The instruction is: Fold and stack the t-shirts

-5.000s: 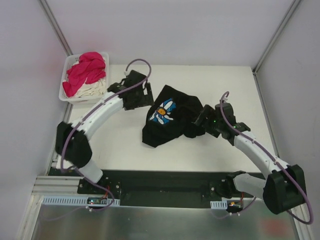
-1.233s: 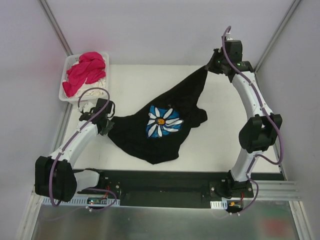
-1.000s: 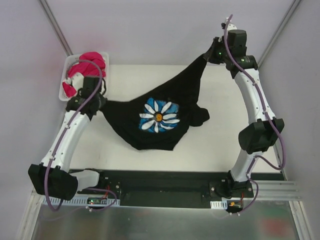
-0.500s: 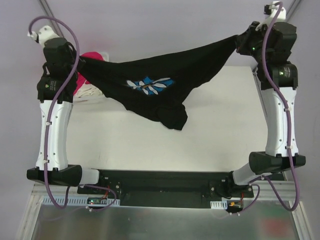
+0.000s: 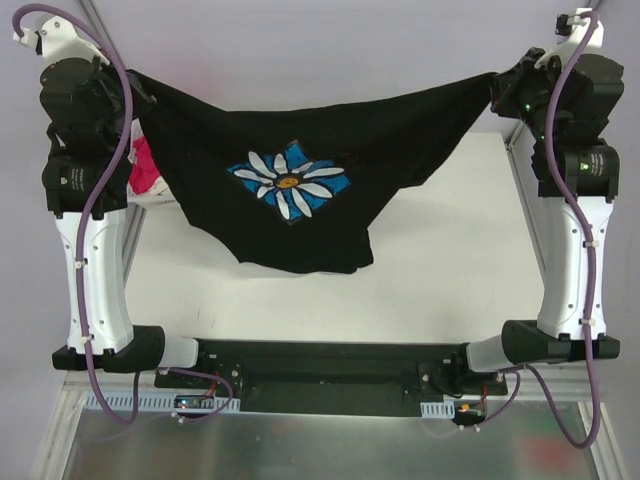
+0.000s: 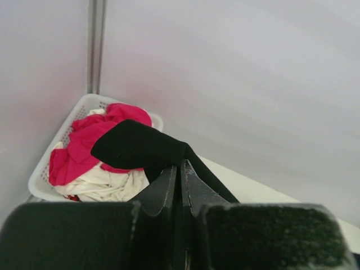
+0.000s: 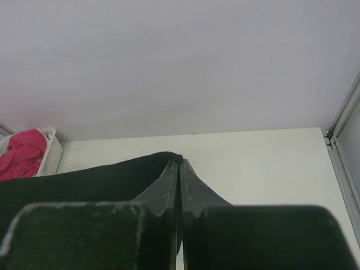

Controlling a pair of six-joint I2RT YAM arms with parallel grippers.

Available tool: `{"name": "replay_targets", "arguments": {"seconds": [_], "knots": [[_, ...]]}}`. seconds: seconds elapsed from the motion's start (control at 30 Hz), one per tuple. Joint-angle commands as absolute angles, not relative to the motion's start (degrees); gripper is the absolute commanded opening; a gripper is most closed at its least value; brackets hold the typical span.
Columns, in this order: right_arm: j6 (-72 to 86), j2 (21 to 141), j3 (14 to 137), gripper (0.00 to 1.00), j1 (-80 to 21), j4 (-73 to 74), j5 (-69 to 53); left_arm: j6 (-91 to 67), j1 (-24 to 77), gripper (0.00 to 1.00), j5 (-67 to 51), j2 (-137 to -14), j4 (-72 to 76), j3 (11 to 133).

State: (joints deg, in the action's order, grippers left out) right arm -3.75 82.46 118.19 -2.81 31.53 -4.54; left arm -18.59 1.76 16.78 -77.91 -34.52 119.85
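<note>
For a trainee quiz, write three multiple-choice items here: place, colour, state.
1. The black cloth t-shirt with the white daisy print is: A lying flat; B hung between the left pincer and right pincer; C folded in a stack.
2. The daisy's centre is: A orange; B green; C purple.
3. The left pincer is: A wide open; B shut on nothing; C shut on the t-shirt.
Key: 1B, it sags in mid-air; 2A, orange shows from above; 3C, black cloth leaves its closed tips.

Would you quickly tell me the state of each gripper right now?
The left gripper is shut on one end of the black t-shirt.
The right gripper is shut on its opposite end.
</note>
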Motion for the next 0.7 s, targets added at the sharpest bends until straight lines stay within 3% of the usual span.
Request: {"name": "replay_targets", "arguments": {"seconds": [0.0, 0.23, 0.43, 0.57, 0.67], "knots": [[-4.0, 78.7, 118.2, 0.01, -1.9, 33.4, -4.9, -18.7, 1.0, 0.0, 9.9, -76.9, -32.2, 121.9], [-3.7, 72.3, 111.0, 0.01, -1.9, 33.3, -8.5, -21.9, 1.1, 0.0, 2.6, -75.9, -32.5, 120.8], [-0.2, 74.2, 109.2, 0.01, -1.9, 36.4, -16.7, -28.0, 1.1, 0.0, -5.4, -77.9, -33.4, 118.6], [6.9, 67.9, 89.6, 0.01, -2.0, 28.7, -21.8, -34.0, 3.1, 0.0, -13.4, -78.8, -33.3, 107.2], [8.3, 63.9, 74.1, 0.01, -2.1, 27.9, -22.2, -32.9, 8.7, 0.0, -9.9, -80.9, -33.3, 99.4]]}}
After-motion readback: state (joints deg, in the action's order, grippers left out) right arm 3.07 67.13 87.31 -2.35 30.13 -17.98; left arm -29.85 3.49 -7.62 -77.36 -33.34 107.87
